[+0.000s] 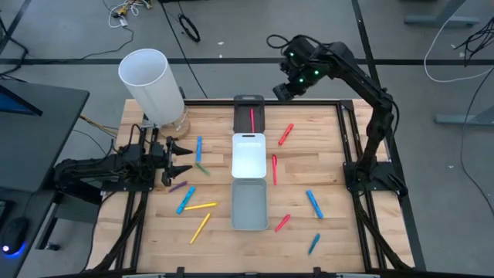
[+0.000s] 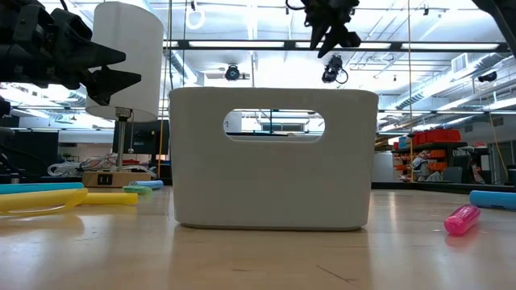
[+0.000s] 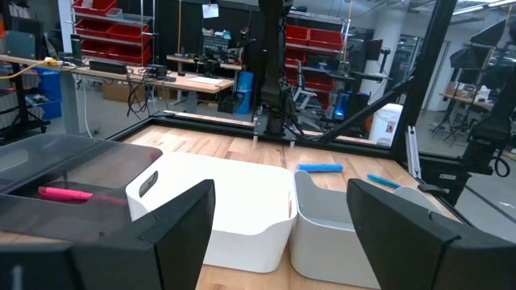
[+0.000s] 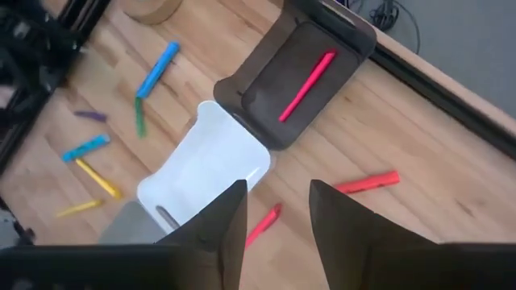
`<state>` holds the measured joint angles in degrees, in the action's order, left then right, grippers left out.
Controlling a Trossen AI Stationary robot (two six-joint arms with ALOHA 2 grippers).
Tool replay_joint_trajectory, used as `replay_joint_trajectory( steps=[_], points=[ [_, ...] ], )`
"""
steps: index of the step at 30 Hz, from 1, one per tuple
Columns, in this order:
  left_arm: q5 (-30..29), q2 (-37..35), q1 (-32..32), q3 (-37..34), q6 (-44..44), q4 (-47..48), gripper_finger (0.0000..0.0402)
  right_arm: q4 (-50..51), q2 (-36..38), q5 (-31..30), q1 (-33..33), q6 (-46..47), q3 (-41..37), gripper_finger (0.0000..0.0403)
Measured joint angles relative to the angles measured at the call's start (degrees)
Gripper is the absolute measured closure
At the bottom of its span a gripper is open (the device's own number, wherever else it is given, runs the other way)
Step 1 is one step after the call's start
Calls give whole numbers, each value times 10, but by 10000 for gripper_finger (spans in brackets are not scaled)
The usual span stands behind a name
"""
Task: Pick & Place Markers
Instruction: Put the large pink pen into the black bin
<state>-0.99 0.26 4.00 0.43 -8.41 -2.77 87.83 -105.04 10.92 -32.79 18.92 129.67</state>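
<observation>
Markers (image 1: 199, 207) lie scattered over the tabletop (image 1: 309, 166) at frame centre, on both sides of the three trays. Left tool (image 1: 182, 158) hovers mid-left, released, empty. One red marker (image 1: 252, 119) lies in the black tray (image 1: 248, 102) (upper centre). Right tool (image 1: 279, 91) hangs above, part open, holding nothing.

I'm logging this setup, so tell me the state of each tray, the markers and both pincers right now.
Black tray: holds one pink marker.
White tray: empty.
Grey tray: empty.
Other markers: scattered flat on the table, outside the trays.
White cylinder: upright at the table's far left corner.
Left pincer: open, empty, above the table's left side.
Right pincer: open, empty, raised above the black tray's end.
</observation>
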Motion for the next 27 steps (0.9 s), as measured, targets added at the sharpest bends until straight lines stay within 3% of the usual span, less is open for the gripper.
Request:
replay_joint_trajectory(
  steps=[3, 7, 17, 27],
  points=[
    [0, 0, 0, 0, 0, 0, 113, 12, -1, 0, 12, -43, -12, 269],
    [0, 0, 0, 0, 0, 0, 113, -4, 20, 2, 18, -34, -88, 269],
    [2, 0, 0, 0, 0, 0, 113, -147, 139, 0, 46, 134, -324, 269],
    [2, 0, 0, 0, 0, 0, 113, -264, 218, 1, 93, 256, -471, 269]
  ],
)
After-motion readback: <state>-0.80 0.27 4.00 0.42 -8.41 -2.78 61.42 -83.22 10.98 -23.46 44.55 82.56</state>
